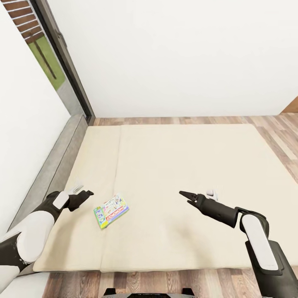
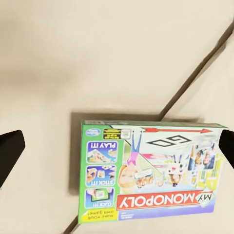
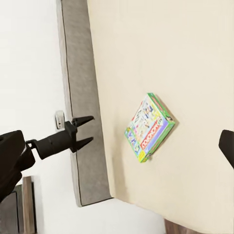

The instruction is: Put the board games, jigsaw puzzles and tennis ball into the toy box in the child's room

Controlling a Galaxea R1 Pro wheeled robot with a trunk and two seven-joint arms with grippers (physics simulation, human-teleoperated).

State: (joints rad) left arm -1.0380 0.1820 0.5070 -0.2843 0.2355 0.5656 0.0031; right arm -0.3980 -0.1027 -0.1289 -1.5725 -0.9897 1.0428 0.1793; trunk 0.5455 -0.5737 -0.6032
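While the robot stands at the near edge of the bed (image 1: 174,165), the broad cream mattress stretches away to the far wall with a grey headboard (image 1: 58,165) along its left side and wood floor (image 1: 273,128) beyond on the right. Only one board game (image 1: 111,210) lies on the mattress, flat and face up, near the left side and toward the near edge, straddling a seam in the bedding; its lid reads "My Monopoly" in the left wrist view (image 2: 148,170). Judging from this, the task looks to be at an early or middle stage: this box is not yet picked up, no second game shows on the bed, and the table, toy box, puzzles and tennis ball are out of these pictures, so how many items are already stowed cannot be told. The left gripper (image 1: 86,193) hangs just left of the game, apart from it, fingers spread and empty; the right wrist view shows the gap between its tips (image 3: 87,130). The right gripper (image 1: 185,195) hovers well to the right of the game, its fingers also parted and holding nothing. What remains is at least to grasp this box and carry it to the toy box.
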